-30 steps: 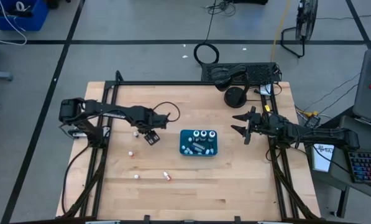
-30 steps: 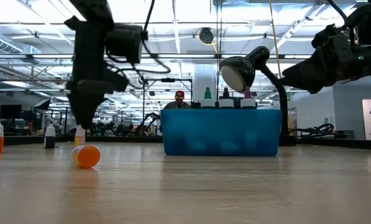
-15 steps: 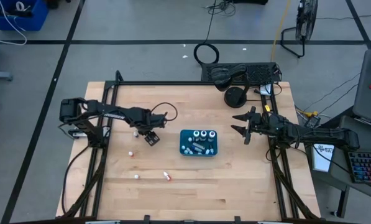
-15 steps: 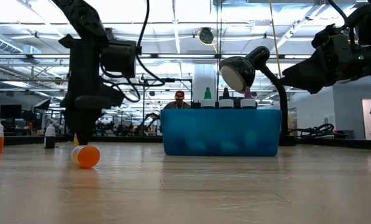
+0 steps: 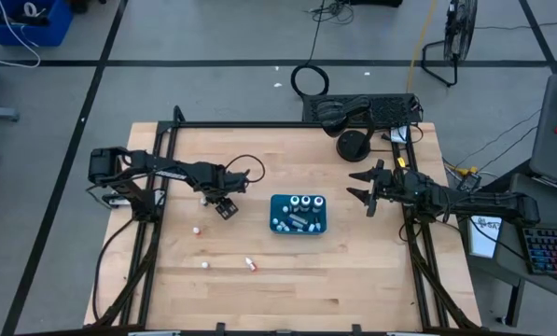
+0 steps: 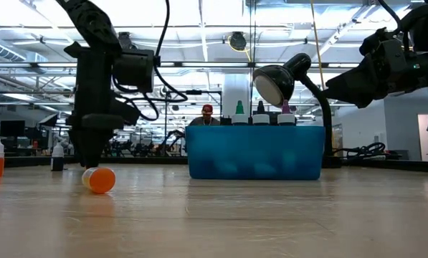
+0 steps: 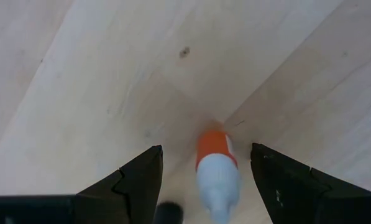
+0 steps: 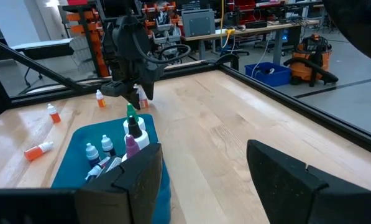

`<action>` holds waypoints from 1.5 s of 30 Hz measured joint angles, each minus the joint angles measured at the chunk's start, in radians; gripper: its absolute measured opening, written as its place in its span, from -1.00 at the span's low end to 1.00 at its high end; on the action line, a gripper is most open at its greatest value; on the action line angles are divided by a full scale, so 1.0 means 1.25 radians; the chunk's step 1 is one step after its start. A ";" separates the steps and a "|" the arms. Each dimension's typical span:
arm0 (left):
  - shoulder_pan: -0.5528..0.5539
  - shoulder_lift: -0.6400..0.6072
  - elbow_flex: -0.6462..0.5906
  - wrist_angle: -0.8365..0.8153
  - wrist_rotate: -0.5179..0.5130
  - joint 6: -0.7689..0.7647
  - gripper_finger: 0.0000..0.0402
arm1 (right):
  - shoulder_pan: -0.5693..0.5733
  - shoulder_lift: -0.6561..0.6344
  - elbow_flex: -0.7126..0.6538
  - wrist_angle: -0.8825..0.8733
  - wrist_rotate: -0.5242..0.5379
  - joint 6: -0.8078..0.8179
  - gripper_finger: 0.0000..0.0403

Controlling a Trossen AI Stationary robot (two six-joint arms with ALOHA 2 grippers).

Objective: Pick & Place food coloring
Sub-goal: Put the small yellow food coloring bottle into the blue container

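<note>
Hovering over the counter point(image 5: 287, 266), our left end effector point(image 7: 204, 180) stands released, an orange-bodied food coloring bottle point(image 7: 217, 168) between its fingers.

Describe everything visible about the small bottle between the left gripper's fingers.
The bottle is tiny, with an orange body and a whitish cap end that looks like plastic. It stands on the bare wooden table, seen from above. The left gripper is open astride it, a dark finger on either side, neither touching. A dark bottle partly shows near it there.

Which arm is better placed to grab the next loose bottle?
Left: the left gripper is open, straddling an orange-bodied bottle. The right gripper hangs beyond the teal box.
</note>
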 joint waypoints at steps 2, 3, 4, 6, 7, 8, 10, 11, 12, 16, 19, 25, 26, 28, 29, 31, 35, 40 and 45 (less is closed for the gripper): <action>0.000 0.000 0.000 0.007 0.000 0.011 0.22 | 0.000 0.000 0.000 0.000 0.000 0.000 0.11; 0.000 0.000 0.000 0.010 0.000 0.017 0.21 | 0.000 0.000 0.000 0.000 0.000 0.000 0.11; 0.000 0.000 0.000 0.012 0.000 0.018 0.18 | 0.000 0.000 0.000 0.000 0.000 0.000 0.11; -0.001 0.000 0.000 0.014 0.006 0.021 0.06 | 0.000 0.000 0.000 0.000 0.000 0.000 0.11; 0.000 0.000 0.000 0.016 0.014 0.024 -0.02 | 0.000 0.000 0.000 0.000 0.000 0.000 0.11; -0.001 0.000 -0.001 0.017 0.023 0.028 -0.13 | 0.000 0.000 0.000 0.000 0.000 0.000 0.11; -0.004 0.001 -0.001 0.018 0.040 0.037 -0.39 | 0.000 0.000 0.000 0.000 0.000 0.000 0.11; -0.006 0.001 -0.001 0.020 0.045 0.041 -0.53 | 0.000 0.000 0.000 0.000 0.000 0.000 0.11; -0.008 0.001 -0.001 0.022 0.051 0.046 -0.66 | 0.000 0.000 0.000 0.000 0.000 0.000 0.11; -0.014 0.004 0.013 0.019 0.076 0.044 -0.70 | 0.000 0.000 0.000 0.000 0.000 0.000 0.11; -0.030 0.003 0.052 0.021 0.086 0.064 -0.70 | 0.000 0.000 0.000 0.000 0.000 0.000 0.11; -0.075 0.003 0.212 0.002 0.084 0.114 -0.70 | 0.000 0.000 0.000 0.000 0.000 0.000 0.11; -0.083 0.003 0.246 0.000 0.078 0.120 -0.70 | 0.000 0.000 0.000 0.000 0.000 0.000 0.11; -0.102 0.003 0.317 0.000 0.068 0.139 -0.70 | 0.000 0.000 0.000 0.000 0.000 0.000 0.11; -0.112 0.003 0.352 0.001 0.059 0.152 -0.70 | 0.000 0.000 0.000 0.000 0.000 0.000 0.11; -0.131 0.010 0.424 0.001 0.026 0.177 -0.70 | 0.000 0.000 0.000 0.000 0.000 0.000 0.11; -0.153 0.038 0.537 -0.043 -0.039 0.215 -0.70 | 0.000 0.000 0.000 0.000 0.000 0.000 0.11; -0.150 0.111 0.595 -0.089 -0.064 0.232 -0.70 | 0.000 0.001 0.000 -0.001 0.000 0.000 0.11; -0.143 0.204 0.595 -0.094 -0.044 0.268 -0.70 | 0.000 0.007 0.000 0.003 0.000 0.000 0.11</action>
